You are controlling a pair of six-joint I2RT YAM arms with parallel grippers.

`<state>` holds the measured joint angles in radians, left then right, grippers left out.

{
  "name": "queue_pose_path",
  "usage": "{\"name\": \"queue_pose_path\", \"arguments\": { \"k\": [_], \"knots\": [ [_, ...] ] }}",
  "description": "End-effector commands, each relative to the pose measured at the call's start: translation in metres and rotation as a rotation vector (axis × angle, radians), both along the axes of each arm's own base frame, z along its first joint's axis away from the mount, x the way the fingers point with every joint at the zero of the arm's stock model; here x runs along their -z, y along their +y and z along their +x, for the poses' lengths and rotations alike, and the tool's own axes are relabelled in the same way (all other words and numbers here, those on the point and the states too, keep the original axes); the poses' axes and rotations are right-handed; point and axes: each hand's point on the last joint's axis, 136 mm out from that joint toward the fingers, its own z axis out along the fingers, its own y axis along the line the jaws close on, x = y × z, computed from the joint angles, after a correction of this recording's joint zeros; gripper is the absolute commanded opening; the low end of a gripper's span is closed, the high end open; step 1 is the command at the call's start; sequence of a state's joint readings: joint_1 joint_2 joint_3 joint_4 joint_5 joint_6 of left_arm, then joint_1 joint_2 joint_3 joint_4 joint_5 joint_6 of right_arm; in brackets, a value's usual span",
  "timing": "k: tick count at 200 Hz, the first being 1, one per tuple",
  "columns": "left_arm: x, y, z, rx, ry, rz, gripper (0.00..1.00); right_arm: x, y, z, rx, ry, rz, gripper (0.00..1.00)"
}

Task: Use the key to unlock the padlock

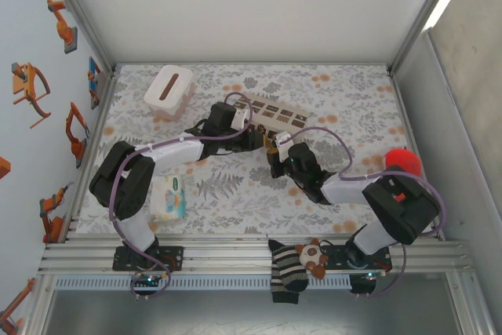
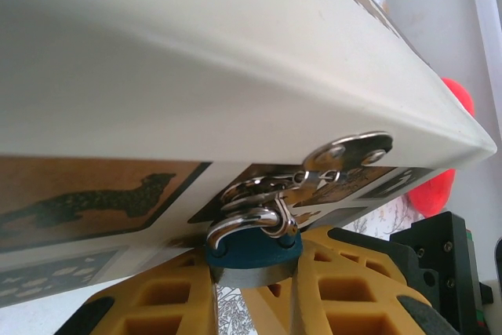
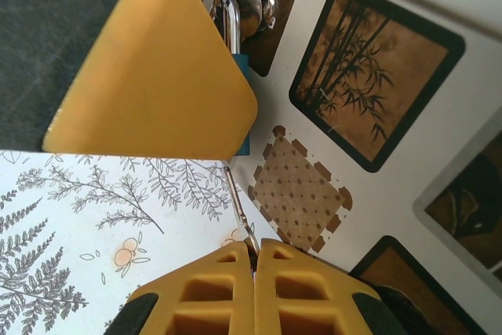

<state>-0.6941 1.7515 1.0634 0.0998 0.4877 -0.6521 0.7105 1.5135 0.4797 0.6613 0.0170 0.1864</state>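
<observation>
At the far left of the floral table [image 1: 235, 194] a white tissue box [image 1: 169, 90] stands at the back and a wipes packet [image 1: 169, 198] lies near the front edge. The left arm stretches towards the middle, where the left gripper [image 1: 256, 139] meets the near side of the beige box [image 1: 276, 113]. In the left wrist view its yellow fingers [image 2: 149, 304] are closed narrowly on the blue padlock [image 2: 252, 250], whose body sits right between their tips. The padlock's steel shackle [image 2: 247, 221] hooks up through the metal hasp [image 2: 345, 153] on the box's edge, so the lock hangs just below the box and touches the claw on both sides. Just to the right, the right wrist view shows a thin key [image 3: 239, 205] running from the padlock's lower end down to the right gripper [image 3: 253, 260], whose jaws are pressed almost together, pinching the key's near end. A left finger hides most of the lock body there, and the keyhole cannot be made out. A red ball [image 1: 401, 161] rests near the table's right edge
</observation>
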Motion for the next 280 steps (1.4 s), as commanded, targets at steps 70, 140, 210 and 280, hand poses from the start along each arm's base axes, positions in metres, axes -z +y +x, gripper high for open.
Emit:
{"name": "queue_pose_path", "arguments": {
  "k": [70, 140, 210, 280],
  "knots": [
    [-0.036, -0.015, 0.007, 0.032, -0.075, -0.091, 0.21, -0.018, 0.003, 0.012, 0.038, -0.050, 0.039, 0.00],
    [-0.031, -0.016, 0.007, 0.031, -0.067, -0.086, 0.21, -0.024, -0.001, 0.010, 0.043, -0.064, 0.054, 0.00],
    [-0.029, -0.016, 0.007, 0.031, -0.061, -0.086, 0.21, -0.032, -0.004, 0.009, 0.051, -0.078, 0.069, 0.00],
    [-0.032, -0.016, 0.006, 0.029, -0.055, -0.097, 0.20, -0.036, -0.002, 0.014, 0.063, -0.096, 0.084, 0.00]
  ]
}}
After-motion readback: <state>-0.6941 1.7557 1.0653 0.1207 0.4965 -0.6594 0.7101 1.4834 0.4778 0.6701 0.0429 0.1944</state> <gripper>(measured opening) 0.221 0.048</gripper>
